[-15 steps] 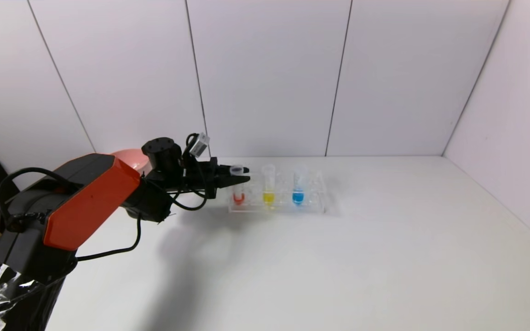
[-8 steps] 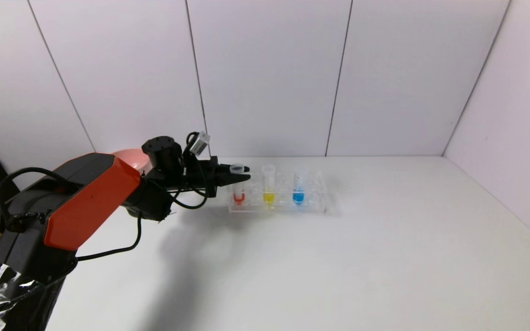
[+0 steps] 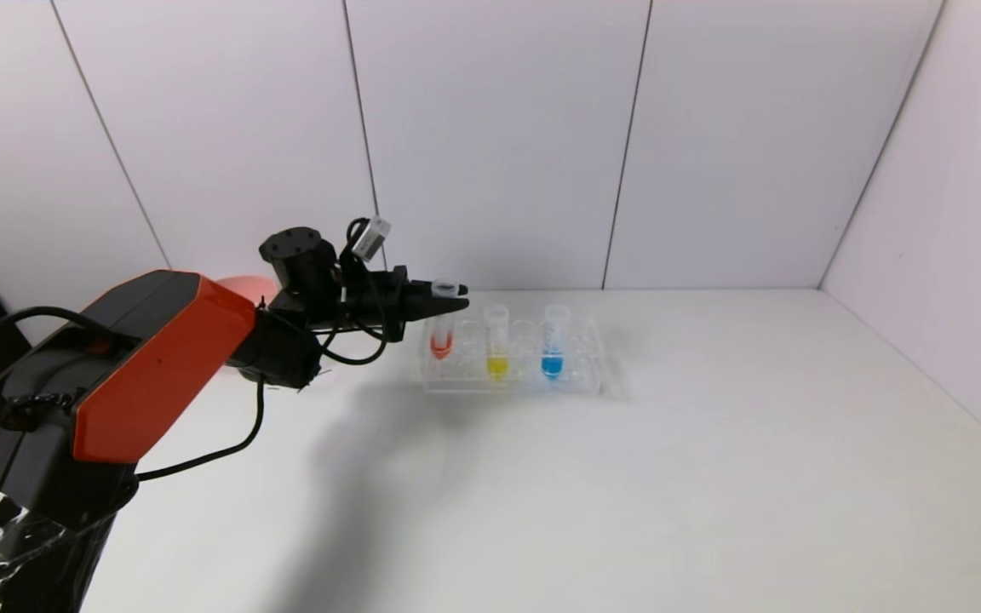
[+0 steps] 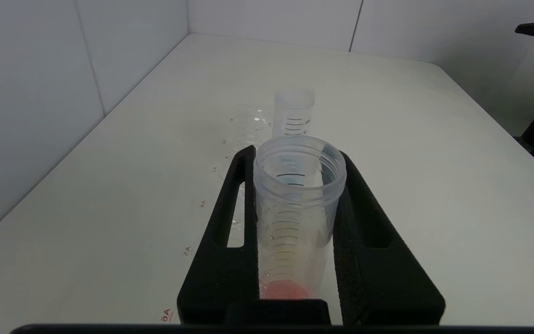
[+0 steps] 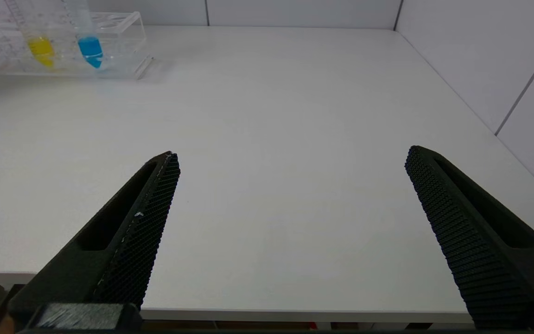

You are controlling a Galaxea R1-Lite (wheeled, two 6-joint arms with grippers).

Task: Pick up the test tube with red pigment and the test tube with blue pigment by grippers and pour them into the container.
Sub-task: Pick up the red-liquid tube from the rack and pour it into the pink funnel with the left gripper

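Observation:
My left gripper [image 3: 450,298] is shut on the rim of the test tube with red pigment [image 3: 442,330] and holds it upright over the left end of the clear rack [image 3: 533,385]. Its red tip hangs higher than the tips of the other tubes. In the left wrist view the red tube [image 4: 295,208] sits clamped between both fingers [image 4: 230,222]. The test tube with blue pigment [image 3: 553,345] stands in the rack, and also shows in the right wrist view [image 5: 89,45]. My right gripper [image 5: 292,155] is open, low over the table's near edge. The container is out of view.
A yellow-liquid tube [image 3: 497,342] stands in the rack between the red and blue ones. A pink bowl [image 3: 245,288] sits behind my left arm at the back left. White walls close in the table [image 3: 627,494] at the back and right.
My left gripper has risen with the red tube, drawing it up out of its rack slot. The rack and the other tubes have not moved.

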